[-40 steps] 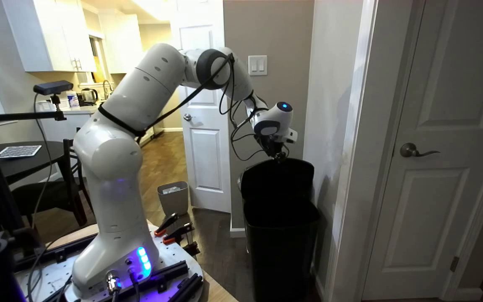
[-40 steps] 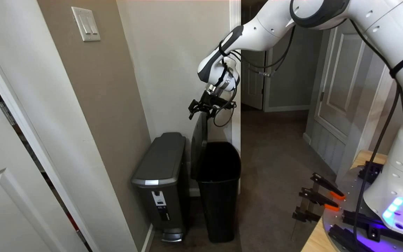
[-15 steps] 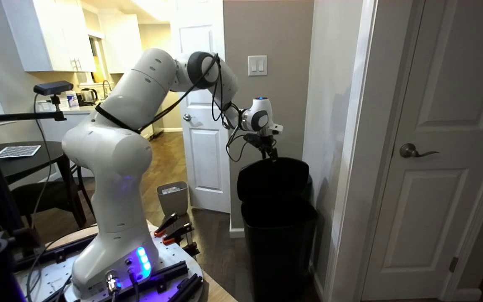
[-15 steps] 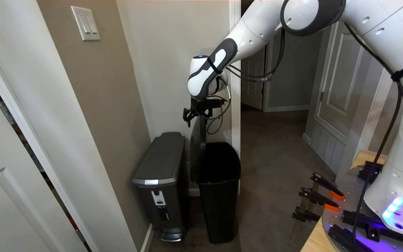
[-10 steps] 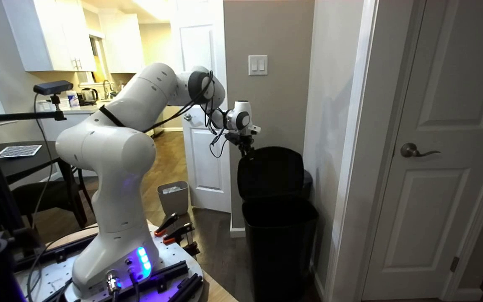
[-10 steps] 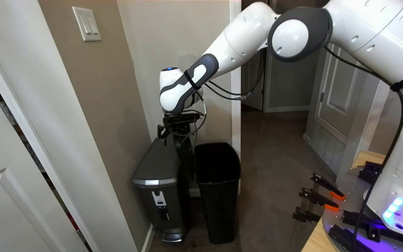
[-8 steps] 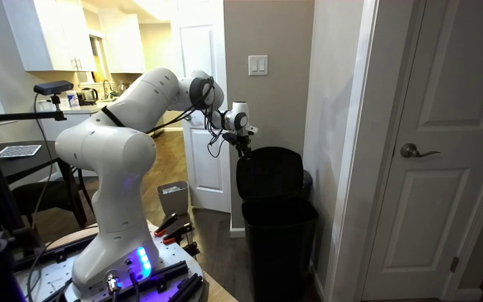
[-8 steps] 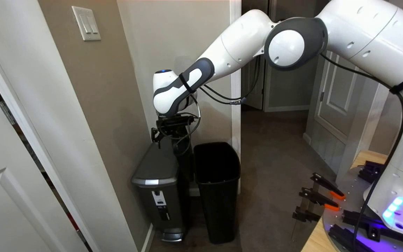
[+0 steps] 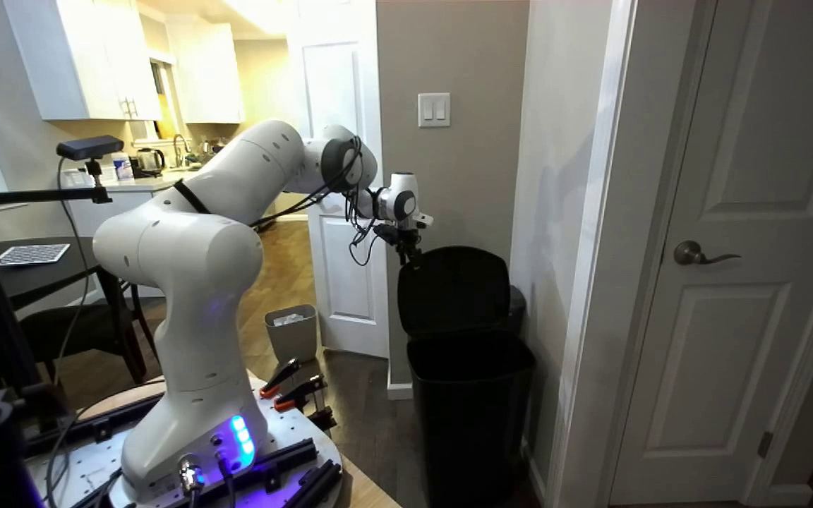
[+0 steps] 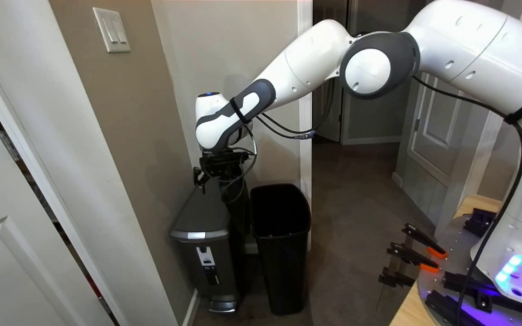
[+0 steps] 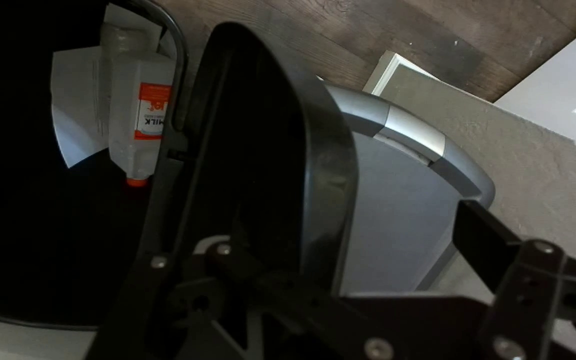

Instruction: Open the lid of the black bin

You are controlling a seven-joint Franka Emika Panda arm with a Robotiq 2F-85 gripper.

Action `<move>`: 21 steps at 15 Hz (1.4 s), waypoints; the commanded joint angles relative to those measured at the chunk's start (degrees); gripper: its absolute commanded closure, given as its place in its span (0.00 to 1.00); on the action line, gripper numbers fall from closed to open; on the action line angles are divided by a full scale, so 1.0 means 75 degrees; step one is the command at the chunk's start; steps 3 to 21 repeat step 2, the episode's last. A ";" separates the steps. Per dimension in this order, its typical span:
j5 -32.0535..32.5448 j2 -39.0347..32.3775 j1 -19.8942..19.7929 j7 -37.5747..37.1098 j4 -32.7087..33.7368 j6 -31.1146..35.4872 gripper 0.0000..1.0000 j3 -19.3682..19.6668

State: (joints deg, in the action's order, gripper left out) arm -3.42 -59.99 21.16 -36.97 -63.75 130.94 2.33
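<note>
The black bin [image 9: 473,430] stands on the floor with its mouth uncovered; it also shows in an exterior view [image 10: 283,271] and in the wrist view [image 11: 180,60]. Its black lid [image 9: 454,291] stands up from the bin's far edge, leaning back; it is partly behind my gripper in an exterior view [image 10: 242,213]. My gripper [image 9: 410,257] is at the lid's upper corner. In the wrist view my gripper [image 11: 353,222] is open, one finger plain at the right, the other dark against the lid's inner face [image 11: 263,150]. The lid's edge lies between the fingers. Contact is unclear.
A dark grey step bin [image 10: 206,217] stands close beside the black bin, under the leaning lid. Walls meet behind it, with a light switch [image 10: 111,31]. A milk jug [image 11: 140,115] and paper lie inside the black bin. A small waste basket [image 9: 292,342] stands by the door.
My gripper has moved down and away from the base, over the step bin. The lid has tilted further back with it. In the last half second there is only slight arm movement.
</note>
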 commanded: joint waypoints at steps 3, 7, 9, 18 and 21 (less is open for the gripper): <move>0.0084 -0.0024 -0.0042 -0.0044 0.0046 -0.0022 0.00 -0.0075; 0.0084 -0.0024 -0.0042 -0.0044 0.0046 -0.0022 0.00 -0.0075; 0.0084 -0.0024 -0.0042 -0.0044 0.0046 -0.0022 0.00 -0.0075; 0.0084 -0.0024 -0.0042 -0.0044 0.0046 -0.0022 0.00 -0.0075; 0.0084 -0.0024 -0.0042 -0.0044 0.0046 -0.0022 0.00 -0.0075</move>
